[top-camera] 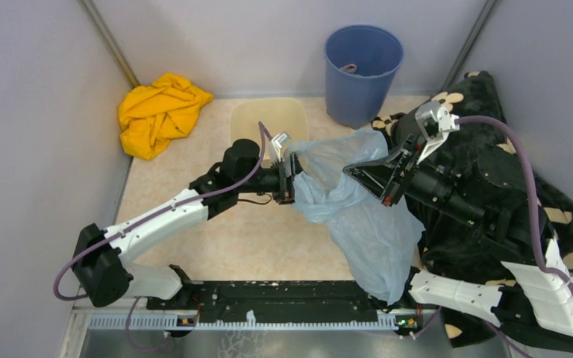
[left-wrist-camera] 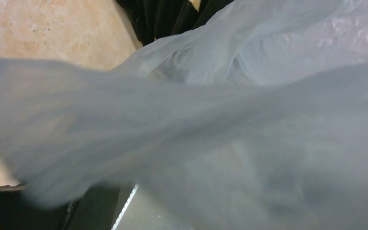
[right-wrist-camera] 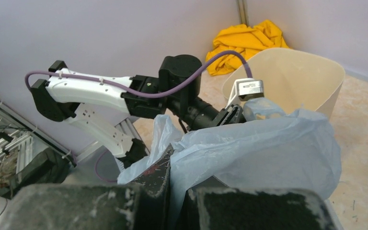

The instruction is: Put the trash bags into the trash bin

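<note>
- The trash bag [top-camera: 362, 224] hangs in the air between the two arms, its mouth end up at the tools and its body draped down toward the near edge of the surface [top-camera: 268, 239]. Its long axis therefore runs from far-left to near-right.
- The trash bin [top-camera: 248, 113] stands upright with its mouth open, just beyond the left tool [top-camera: 292, 177] and away from the bag. The move in hand, as I judge it, is to close the left tool on the edge of the bag's mouth.
- The left arm is the nearer one to the bin. It reaches out long and low across the surface with its wrist level, and the tool meets the bag's edge side-on.
- The left tool is open at the bag's edge. Its own camera shows only pale film, with no fingers visible.
- The right tool [right-wrist-camera: 179, 191] is shut, with bag film trapped between its two dark fingers [right-wrist-camera: 155, 184]. This arm rises from the near right and reaches level and left to the bag.
- Well apart from the bag are a blue bucket [top-camera: 363, 71] to the right of the bin and a yellow cloth [top-camera: 160, 112] in the far-left corner. A black spotted fabric [top-camera: 492, 160] lies under the right arm.
</note>
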Controlling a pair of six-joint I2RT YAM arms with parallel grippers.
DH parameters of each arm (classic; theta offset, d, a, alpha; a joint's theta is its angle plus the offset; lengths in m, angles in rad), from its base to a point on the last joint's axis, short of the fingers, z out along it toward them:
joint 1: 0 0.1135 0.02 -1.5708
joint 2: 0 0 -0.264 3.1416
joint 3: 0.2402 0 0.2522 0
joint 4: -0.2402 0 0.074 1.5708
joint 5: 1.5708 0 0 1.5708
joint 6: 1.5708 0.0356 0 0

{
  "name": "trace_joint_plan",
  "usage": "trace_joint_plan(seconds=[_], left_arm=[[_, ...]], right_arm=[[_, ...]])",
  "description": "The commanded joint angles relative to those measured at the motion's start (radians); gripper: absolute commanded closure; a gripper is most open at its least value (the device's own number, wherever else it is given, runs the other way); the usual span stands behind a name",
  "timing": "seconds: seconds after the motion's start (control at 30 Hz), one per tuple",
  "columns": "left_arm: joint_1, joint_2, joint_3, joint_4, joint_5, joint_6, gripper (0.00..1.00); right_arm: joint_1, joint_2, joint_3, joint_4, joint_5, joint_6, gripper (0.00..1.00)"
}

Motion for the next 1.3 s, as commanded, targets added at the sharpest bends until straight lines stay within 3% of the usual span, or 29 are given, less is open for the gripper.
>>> trace_joint_plan(seconds=[0.0, 0.13, 0.27, 0.4, 0.57, 0.67, 0.97, 1.27], left_arm=[[0.001, 0.052, 0.02, 0.091, 0.034, -0.045, 0.01], [0.001, 0.061, 0.032, 0.084, 0.017, -0.025, 0.02], [0.001, 0.054, 0.033, 0.076, 0.008, -0.004, 0.2], [0.008, 0.041, 0.036, 0.063, -0.006, 0.02, 0.54], [0.024, 0.035, 0.078, -0.02, 0.0, 0.068, 0.77], [0.03, 0.029, 0.1, -0.046, 0.001, 0.088, 1.0], [0.036, 0.022, 0.178, -0.123, 0.02, 0.145, 1.0], [0.09, -0.044, 0.225, -0.211, 0.017, 0.208, 1.0]], right_arm=[[0.008, -0.009, -0.02, 0.078, -0.045, 0.022, 1.0], [0.009, -0.013, -0.033, 0.078, -0.045, 0.026, 1.0], [0.009, -0.012, -0.023, 0.07, -0.036, 0.025, 1.0], [0.009, -0.009, -0.029, 0.062, -0.03, 0.025, 1.0], [0.009, -0.009, -0.038, 0.048, -0.01, 0.022, 1.0], [0.009, -0.004, -0.024, 0.026, -0.001, 0.019, 1.0], [0.009, 0.005, -0.031, -0.015, 0.041, 0.017, 1.0], [0.009, 0.006, -0.033, -0.111, 0.227, 0.049, 1.0]])
